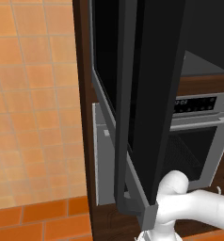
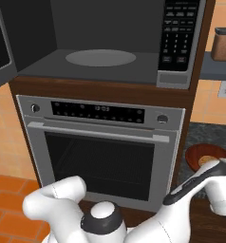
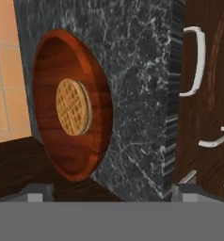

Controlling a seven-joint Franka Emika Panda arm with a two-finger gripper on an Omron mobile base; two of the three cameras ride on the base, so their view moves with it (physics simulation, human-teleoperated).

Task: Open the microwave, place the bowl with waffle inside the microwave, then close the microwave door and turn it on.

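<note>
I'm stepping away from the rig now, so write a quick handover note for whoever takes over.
End effector: open, holding nothing, looking at the bowl from the hand view.
Microwave door: swung open; microwave cavity bare apart from its turntable.
Bowl with waffle sits on the dark marble counter, right of the oven.
Done: opening.
Left: grasp bowl, place inside, close door, turn on.

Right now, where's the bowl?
The bowl, waffle inside, sits on the dark marble counter; in the right base view, right of the oven, by the arm.
</note>
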